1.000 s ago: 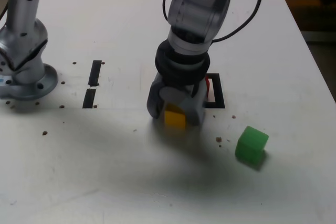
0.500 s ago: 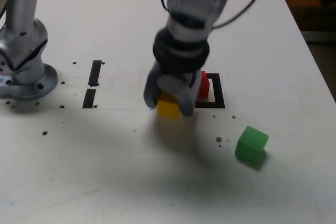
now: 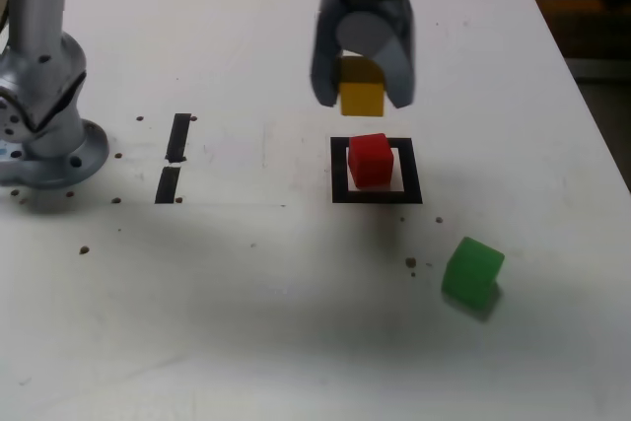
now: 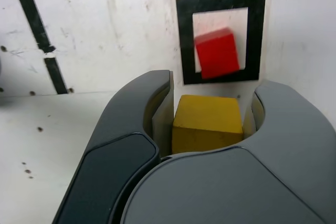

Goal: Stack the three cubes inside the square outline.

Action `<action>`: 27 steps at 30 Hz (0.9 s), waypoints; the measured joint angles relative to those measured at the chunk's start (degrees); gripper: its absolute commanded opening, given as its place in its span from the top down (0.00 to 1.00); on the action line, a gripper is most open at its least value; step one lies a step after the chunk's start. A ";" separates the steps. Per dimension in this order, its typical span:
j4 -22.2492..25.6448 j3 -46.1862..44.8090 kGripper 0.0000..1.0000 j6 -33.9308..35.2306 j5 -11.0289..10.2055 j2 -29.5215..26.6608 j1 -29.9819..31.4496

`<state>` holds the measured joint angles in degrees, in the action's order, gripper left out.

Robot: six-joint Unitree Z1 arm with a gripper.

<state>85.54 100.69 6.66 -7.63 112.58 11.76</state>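
Now your jaws are closed on the yellow cube point(image 3: 361, 96), one jaw on each side of it, and the gripper point(image 3: 362, 98) hangs in the air above the tabletop point(image 3: 246, 322). A second ago that cube sat on the tabletop, to the exterior view's left of the square outline point(image 3: 340, 167), with the jaws around it. Since then it has been lifted clear and carried across, so it now appears just above the red cube point(image 3: 371, 159). By my judgement the pick is done and the placing comes next: lowering the yellow cube onto the red one.

Moving outward, the red cube rests inside the square outline, turned a little against its border. The green cube point(image 3: 472, 272) lies well apart, toward the exterior view's right and nearer the camera, untouched. Two short black tape strips point(image 3: 174, 157) lie to the exterior view's left, near the base of your own metal arm point(image 3: 44, 96).

From the wrist view you see the yellow cube point(image 4: 206, 122) seated between the jaws, with the red cube point(image 4: 217, 53) and the square outline point(image 4: 185, 40) beyond it. Only the exterior view shows the green cube and the height of the lift.
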 measured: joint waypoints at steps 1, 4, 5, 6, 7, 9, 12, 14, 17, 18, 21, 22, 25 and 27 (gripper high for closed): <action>-0.22 0.05 0.85 0.50 -0.35 0.66 -0.33; -1.12 0.13 0.84 1.79 -0.98 2.15 -1.05; -1.46 0.18 0.84 1.97 -1.06 2.63 -1.25; -1.80 0.17 0.84 2.11 -1.09 3.11 -1.47; -2.09 0.16 0.84 2.22 -1.09 3.57 -1.76; -2.38 0.06 0.84 2.36 -1.09 3.96 -2.25; -2.62 -0.10 0.84 2.57 -1.00 3.98 -2.62; -2.77 -0.16 0.84 2.74 -0.59 4.29 -2.78; -3.21 -0.83 0.84 3.53 0.68 5.28 -3.08; -3.48 -1.25 0.84 3.89 1.13 5.63 -3.19; -4.60 -2.60 0.84 5.67 2.18 6.11 -3.38; -5.03 -3.15 0.84 6.82 2.53 6.11 -3.44; -5.60 -4.27 0.84 9.01 3.00 6.12 -3.49; -5.91 -4.63 0.84 10.04 3.14 6.13 -3.49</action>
<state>79.63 96.06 16.70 -4.49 118.71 8.27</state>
